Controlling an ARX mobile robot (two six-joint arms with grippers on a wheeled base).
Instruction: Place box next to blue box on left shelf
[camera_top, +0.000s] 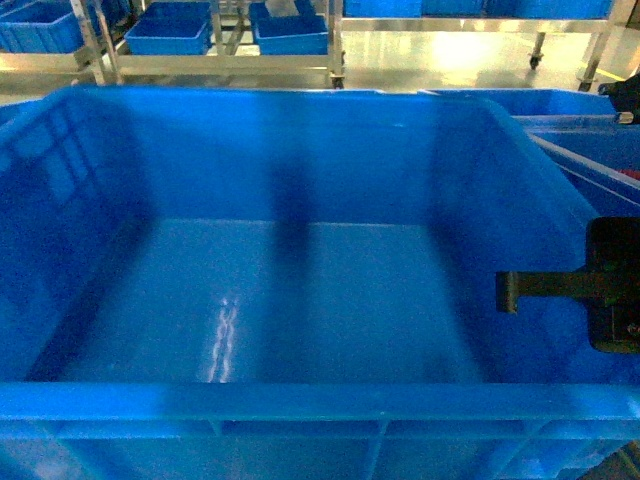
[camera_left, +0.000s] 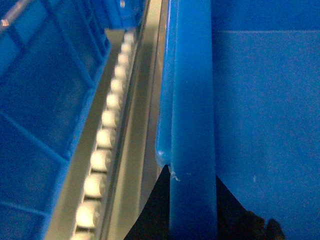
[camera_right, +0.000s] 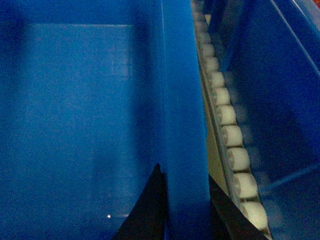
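Observation:
The box (camera_top: 300, 300) is a large bright-blue crate that fills the head view, with its empty floor showing. My left gripper (camera_left: 192, 212) is shut on the box's left rim (camera_left: 190, 100), one black finger on each side of it; it does not show in the head view. On the other side, my right gripper (camera_right: 185, 212) is shut on the right rim (camera_right: 182, 115) in the same way. Its inner finger (camera_top: 520, 290) shows over the box's right wall. A blue box (camera_left: 40, 100) with ribbed walls stands just left of the held box, and another blue box (camera_right: 280, 100) stands just to the right.
White roller tracks in metal rails run along both sides of the box (camera_left: 107, 130) (camera_right: 230, 135). The right neighbour's rim (camera_top: 570, 105) shows behind the right wall. Farther back, metal racks (camera_top: 230, 65) on a shiny floor hold more blue bins (camera_top: 170, 30).

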